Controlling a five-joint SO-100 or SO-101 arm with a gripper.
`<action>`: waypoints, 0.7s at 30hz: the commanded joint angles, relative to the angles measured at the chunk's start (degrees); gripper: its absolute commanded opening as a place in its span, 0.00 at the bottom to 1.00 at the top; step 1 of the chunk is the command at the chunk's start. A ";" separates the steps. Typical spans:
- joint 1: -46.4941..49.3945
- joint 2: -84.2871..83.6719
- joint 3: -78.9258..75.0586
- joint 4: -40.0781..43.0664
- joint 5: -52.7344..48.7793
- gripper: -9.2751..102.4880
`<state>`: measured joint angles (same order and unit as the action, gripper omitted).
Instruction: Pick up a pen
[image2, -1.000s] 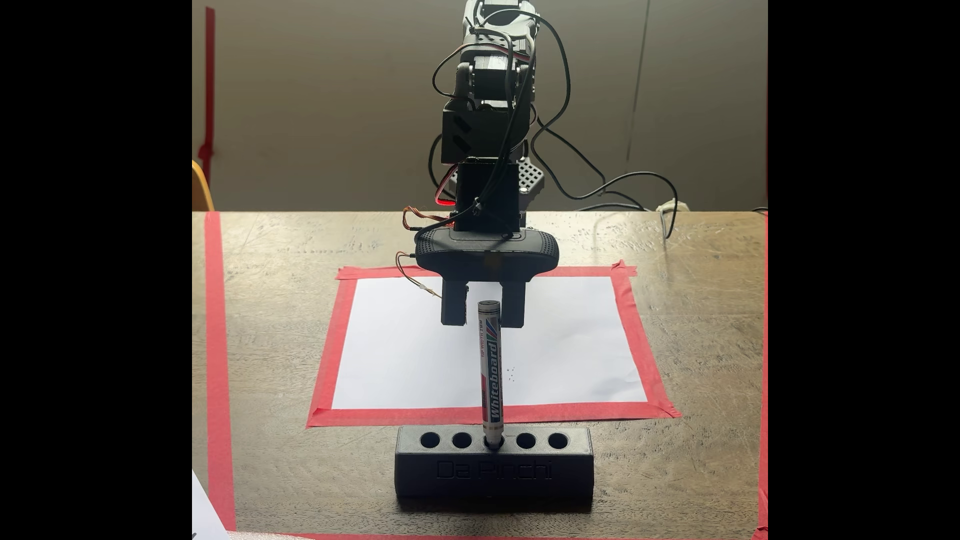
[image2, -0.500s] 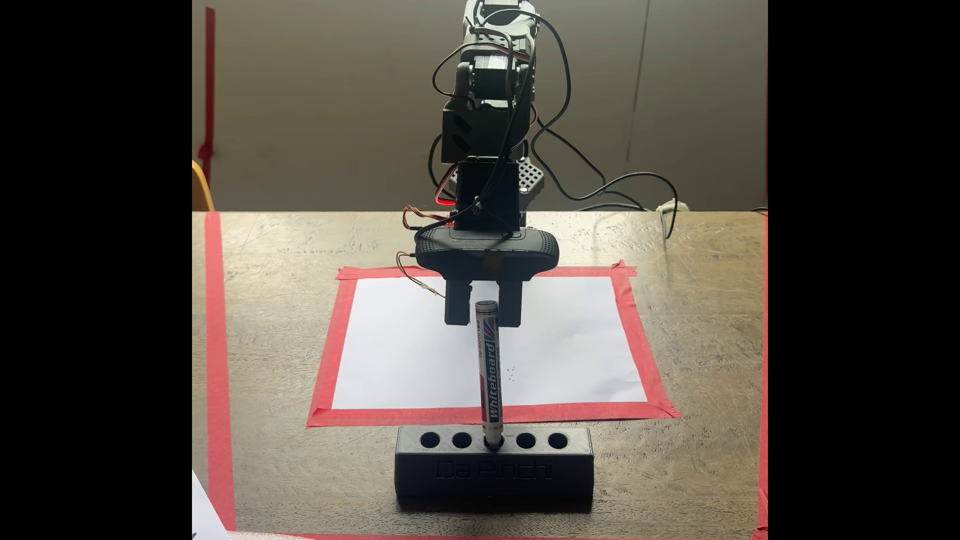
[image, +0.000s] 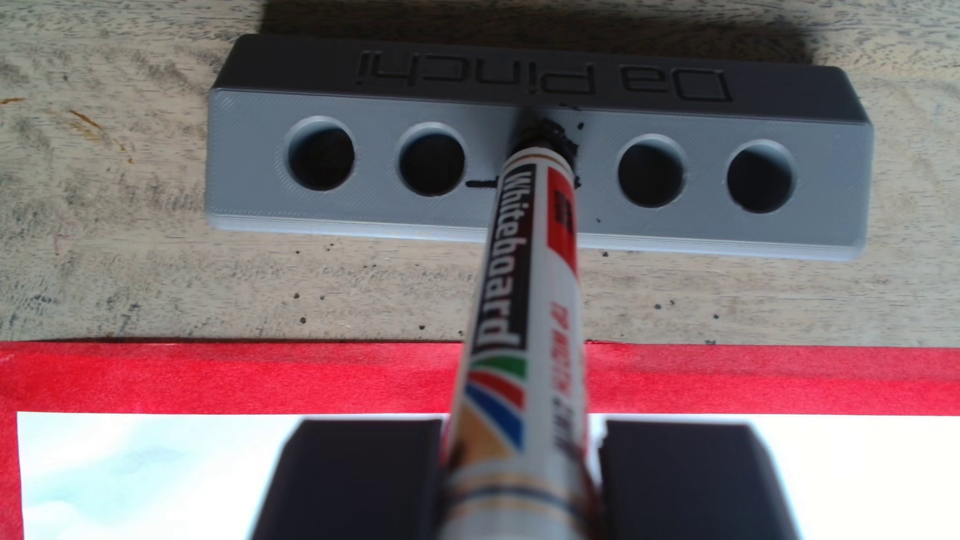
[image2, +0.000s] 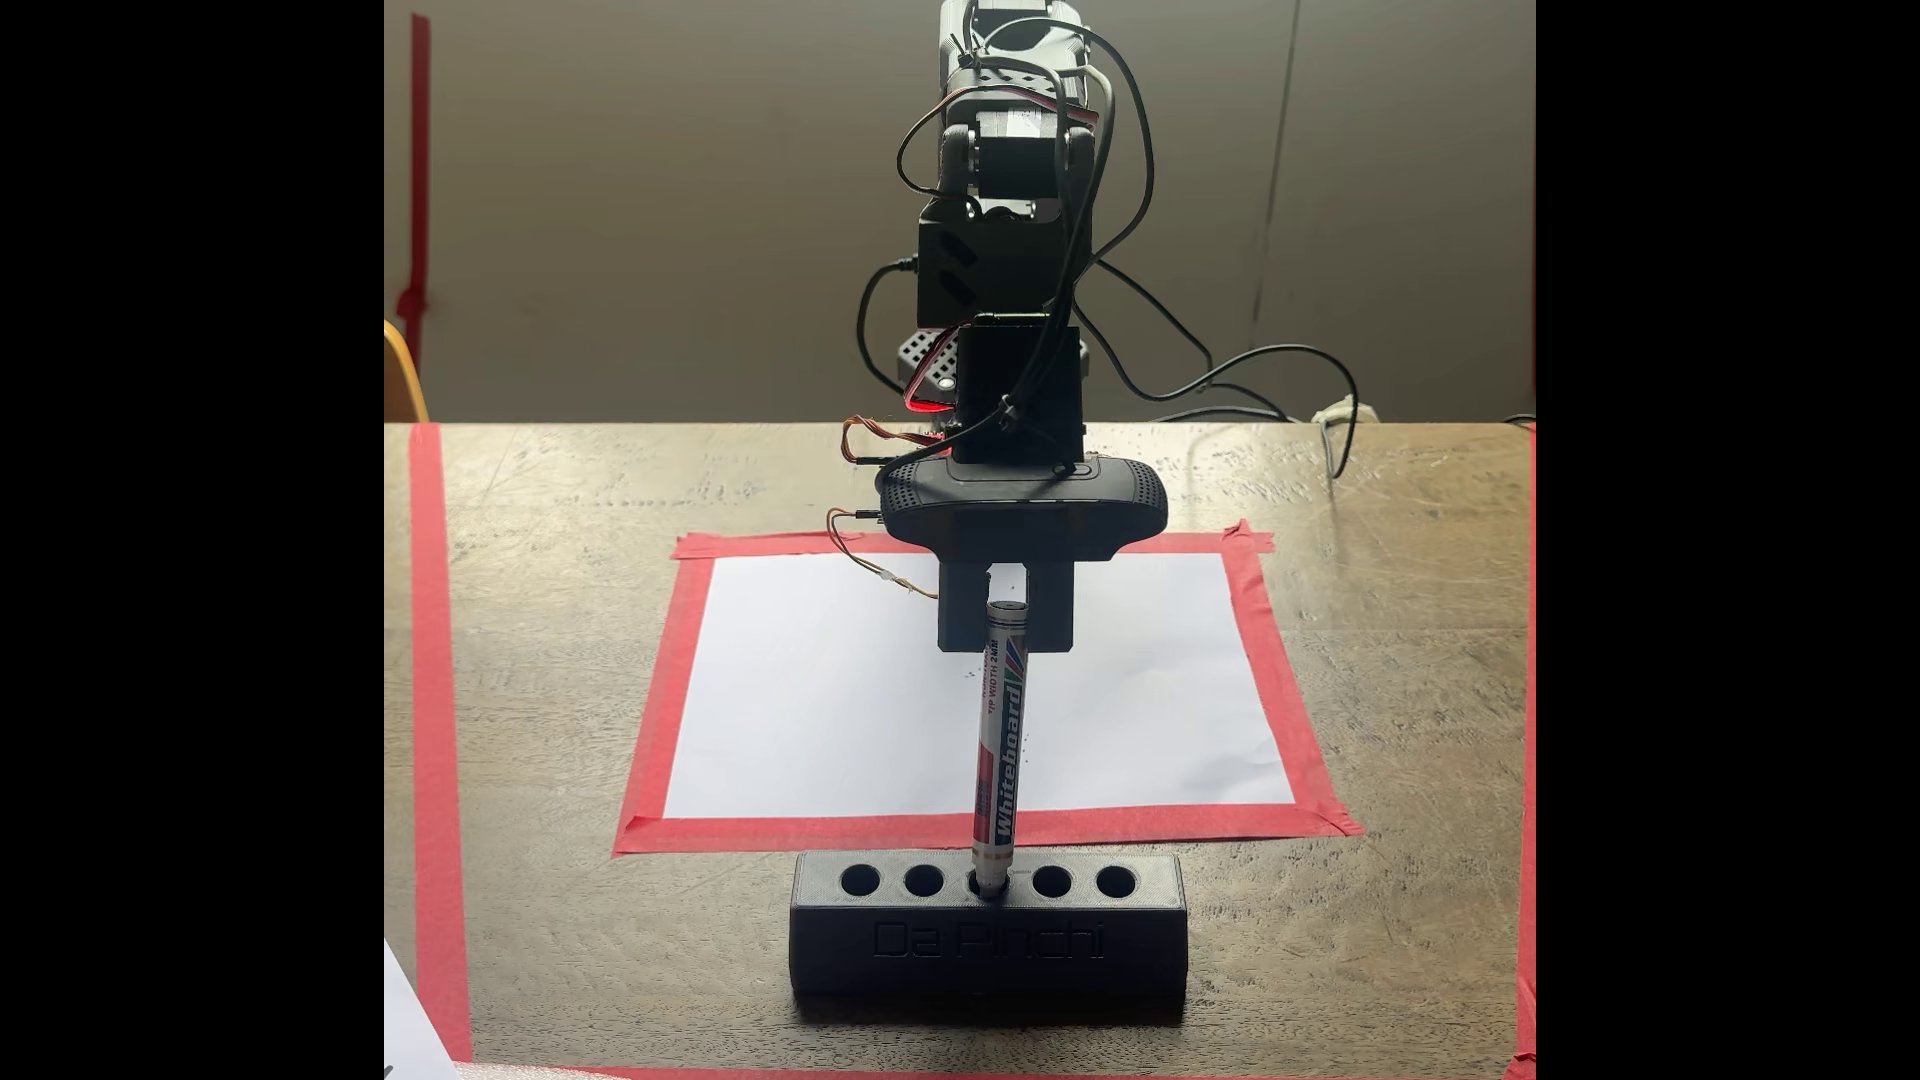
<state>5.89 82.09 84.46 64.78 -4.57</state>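
The pen (image2: 1000, 758) is a white "Whiteboard" marker standing tip-down in the middle hole of a black block holder (image2: 987, 940) marked "Da Pinchi". It leans with its top to the right in the fixed view. My gripper (image2: 1006, 646) comes down from above and is shut on the pen's upper end, one finger (image2: 961, 623) on each side. In the wrist view the pen (image: 511, 291) runs from between my gripper (image: 519, 431) up to the holder (image: 363, 218), and its tip is hidden in the hole.
A white sheet (image2: 831, 706) framed with red tape (image2: 644, 717) lies under the arm. A long red tape strip (image2: 436, 727) runs along the table's left side. Cables (image2: 1247, 374) trail at the back right. The holder's other holes (image2: 1052, 881) are vacant.
The arm has shifted to the right in the fixed view and the fingers have closed on the pen's top. The pen's top now leans right instead of left.
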 joint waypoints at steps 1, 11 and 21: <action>-0.26 1.41 -3.52 -0.44 -0.53 0.34; 0.18 1.41 -3.52 -0.44 -0.44 0.33; 0.35 2.02 -4.13 -0.53 -0.44 0.10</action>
<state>6.15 82.09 84.46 64.95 -4.57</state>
